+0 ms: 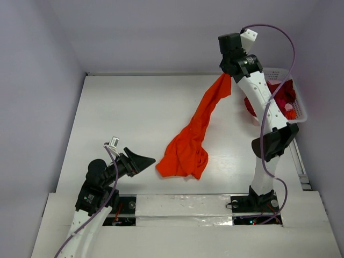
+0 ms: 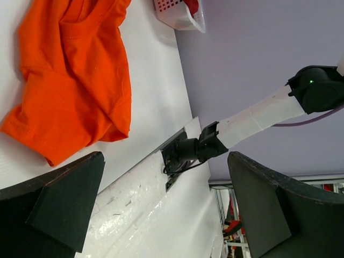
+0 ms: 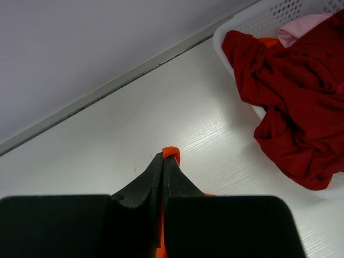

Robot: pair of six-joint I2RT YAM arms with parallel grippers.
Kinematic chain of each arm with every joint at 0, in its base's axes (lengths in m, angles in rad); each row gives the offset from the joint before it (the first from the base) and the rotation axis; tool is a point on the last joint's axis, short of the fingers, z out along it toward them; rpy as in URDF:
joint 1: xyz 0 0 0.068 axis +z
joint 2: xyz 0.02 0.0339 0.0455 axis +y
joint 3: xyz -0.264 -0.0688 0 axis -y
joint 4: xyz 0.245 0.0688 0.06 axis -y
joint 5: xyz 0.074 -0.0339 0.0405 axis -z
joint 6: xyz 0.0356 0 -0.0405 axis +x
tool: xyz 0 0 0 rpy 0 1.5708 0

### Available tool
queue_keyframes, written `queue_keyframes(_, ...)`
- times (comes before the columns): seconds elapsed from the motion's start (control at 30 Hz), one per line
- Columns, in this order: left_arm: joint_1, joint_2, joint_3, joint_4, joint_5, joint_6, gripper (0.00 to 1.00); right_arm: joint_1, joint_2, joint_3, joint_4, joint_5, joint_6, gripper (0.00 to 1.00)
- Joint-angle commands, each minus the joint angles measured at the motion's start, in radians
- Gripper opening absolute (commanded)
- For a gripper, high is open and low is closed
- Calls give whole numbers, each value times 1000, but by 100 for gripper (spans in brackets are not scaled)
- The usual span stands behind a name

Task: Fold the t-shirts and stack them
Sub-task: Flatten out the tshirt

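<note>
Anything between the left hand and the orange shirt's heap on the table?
Nothing visible. The left hand is open, and only bare table lies between it and the bunched lower end of the orange t-shirt. The right hand is shut on the shirt's far end, well off that path.

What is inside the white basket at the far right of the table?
A dark red shirt fills the basket and spills over its rim. A pink cloth and an orange scrap peek out beside it. Whatever lies beneath the red shirt is covered.
</note>
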Motion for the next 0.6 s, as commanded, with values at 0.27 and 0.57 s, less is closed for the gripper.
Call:
queue_keyframes(0.27,-5,-126,42,-9,16,9,99,-109,12,-62,48,-37,34,0)
queue_keyframes(0.57,-5,-135,14,28,34,-37,99,-109,6,-175,100,-72,24,0)
